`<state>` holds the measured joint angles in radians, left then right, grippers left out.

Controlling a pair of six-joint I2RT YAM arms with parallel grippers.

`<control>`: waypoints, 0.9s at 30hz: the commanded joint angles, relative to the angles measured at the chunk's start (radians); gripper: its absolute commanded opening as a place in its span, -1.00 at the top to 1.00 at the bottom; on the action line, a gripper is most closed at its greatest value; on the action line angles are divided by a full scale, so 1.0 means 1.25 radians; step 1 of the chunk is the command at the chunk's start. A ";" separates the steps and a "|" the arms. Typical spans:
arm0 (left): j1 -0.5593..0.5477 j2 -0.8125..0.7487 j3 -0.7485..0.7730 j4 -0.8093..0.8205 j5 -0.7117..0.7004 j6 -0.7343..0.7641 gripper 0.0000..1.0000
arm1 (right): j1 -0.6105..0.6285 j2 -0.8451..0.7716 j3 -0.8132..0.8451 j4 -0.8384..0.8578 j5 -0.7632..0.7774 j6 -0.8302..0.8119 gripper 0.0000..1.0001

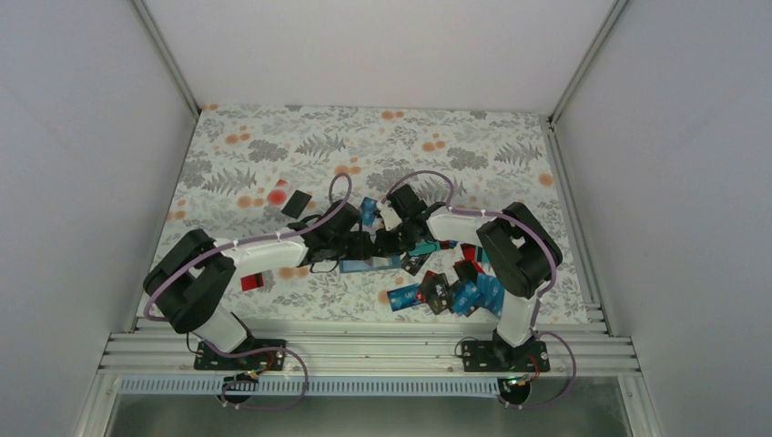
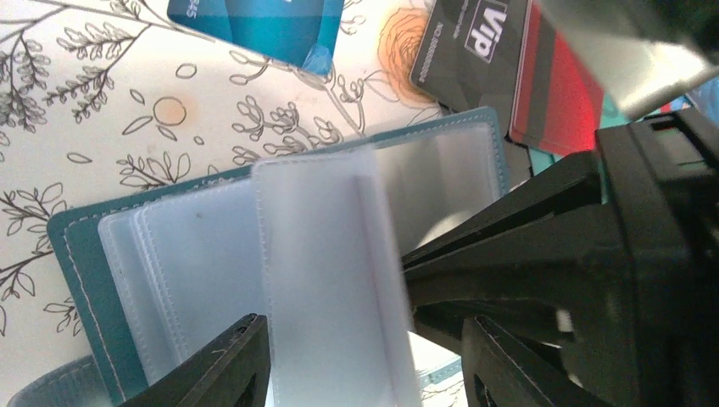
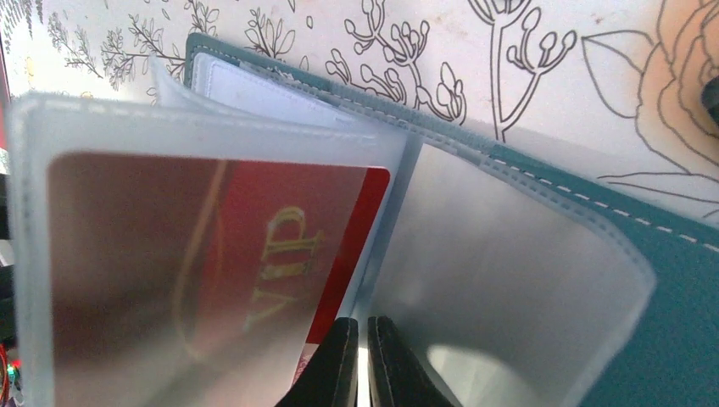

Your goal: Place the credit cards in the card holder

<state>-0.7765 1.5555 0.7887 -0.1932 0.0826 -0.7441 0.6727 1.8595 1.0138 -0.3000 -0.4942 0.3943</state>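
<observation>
Teal outside and pale within, the card holder (image 1: pixel 369 265) lay open and flat on the floral tablecloth (image 1: pixel 264 146), near the middle of the table between the two grippers. One clear plastic sleeve (image 3: pixel 169 127) was lifted from its pages, and a red VIP card (image 3: pixel 212 246) with gold lettering sat partly inside it, a strip of bare red showing past the sleeve's edge.

The right gripper (image 3: pixel 363 331) was at that card's lower corner, its jaws drawn almost together with only a sliver of light between them. Whether they nipped card or plastic could not be told. The left gripper (image 2: pixel 365 326) stood wide open, one finger on either side of the raised sleeve, gripping nothing.

Just beyond the holder lay a black Vip card (image 2: pixel 475 47) and a blue card (image 2: pixel 263 25). A heap of loose credit cards (image 1: pixel 455 293) lay to the right, near the right arm. Well apart to the left lay a black card (image 1: pixel 296 203).
</observation>
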 commanded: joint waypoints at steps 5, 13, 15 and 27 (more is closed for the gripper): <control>-0.007 -0.004 0.064 -0.092 -0.044 0.008 -0.11 | -0.002 0.030 -0.008 -0.010 0.029 -0.015 0.88; -0.016 0.013 0.073 -0.079 -0.040 0.015 0.03 | -0.002 0.031 -0.006 -0.012 0.030 -0.015 0.90; -0.019 0.016 0.075 -0.070 -0.036 0.015 0.10 | -0.001 0.029 -0.006 -0.012 0.031 -0.015 0.91; -0.031 0.039 0.115 -0.077 -0.036 0.024 0.17 | -0.030 -0.050 0.008 -0.064 0.053 -0.023 0.71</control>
<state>-0.8082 1.5726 0.9016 -0.2863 0.0372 -0.7315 0.6609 1.8473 1.0142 -0.3164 -0.4789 0.3855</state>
